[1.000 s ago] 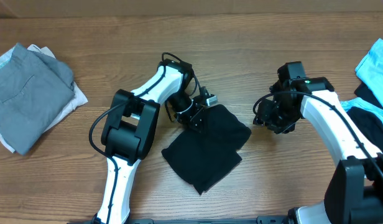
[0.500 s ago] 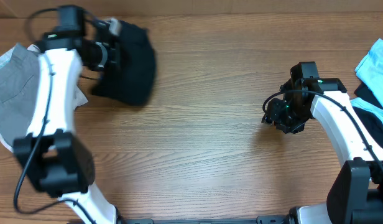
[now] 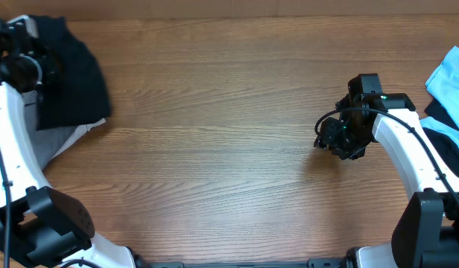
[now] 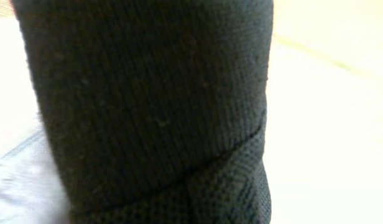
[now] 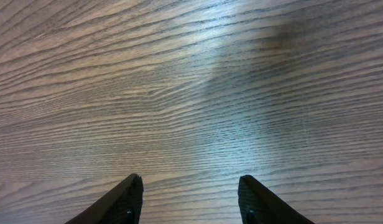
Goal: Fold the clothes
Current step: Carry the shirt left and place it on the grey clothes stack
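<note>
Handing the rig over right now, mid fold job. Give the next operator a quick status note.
Left gripper: appears shut on the black garment, at the far-left edge over the grey clothes; cloth hides its fingers.
Right gripper: open, empty, above bare table.
Done: black garment looks folded.
Left: set it down, then take the blue clothes at the right edge.

Wood table, warm brown, grain running lengthwise; pale light sheen across boards.
</note>
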`<state>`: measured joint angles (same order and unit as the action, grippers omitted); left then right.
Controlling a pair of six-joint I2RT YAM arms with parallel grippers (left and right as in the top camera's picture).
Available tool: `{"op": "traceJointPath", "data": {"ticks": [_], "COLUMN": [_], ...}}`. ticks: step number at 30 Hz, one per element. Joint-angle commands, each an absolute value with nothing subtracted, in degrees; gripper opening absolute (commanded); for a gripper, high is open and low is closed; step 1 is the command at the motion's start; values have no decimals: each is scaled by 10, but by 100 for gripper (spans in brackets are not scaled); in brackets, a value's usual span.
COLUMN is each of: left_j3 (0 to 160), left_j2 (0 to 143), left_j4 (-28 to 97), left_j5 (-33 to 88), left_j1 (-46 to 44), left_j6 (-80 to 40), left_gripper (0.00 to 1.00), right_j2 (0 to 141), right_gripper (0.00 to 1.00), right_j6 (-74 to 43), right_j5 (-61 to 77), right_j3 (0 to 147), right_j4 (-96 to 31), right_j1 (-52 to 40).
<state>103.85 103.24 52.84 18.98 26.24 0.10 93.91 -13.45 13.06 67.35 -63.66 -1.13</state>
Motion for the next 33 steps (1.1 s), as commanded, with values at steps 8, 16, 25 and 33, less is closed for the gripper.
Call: {"op": "traceJointPath", "data": {"ticks": [8, 16, 25, 33], "left_j3": [1052, 1052, 1052, 1082], "left_j2": [1051, 1139, 1192, 1180], "left_j4": [462, 427, 335, 362], "left_j5": [104, 96, 84, 151], "left_j1": [336, 358, 396, 416], "left_j6": [-29, -35, -48, -47], "left_gripper": [4, 8, 62, 100], "right_j2": [923, 923, 923, 923], "right_gripper": [54, 55, 54, 56], "right_j6": [-131, -131, -131, -131], "right_j5": [124, 124, 124, 124], "right_j3": [676, 676, 676, 676], "right_j4": [-634, -638, -645, -642], "right_j1": [-9, -9, -9, -9]}}
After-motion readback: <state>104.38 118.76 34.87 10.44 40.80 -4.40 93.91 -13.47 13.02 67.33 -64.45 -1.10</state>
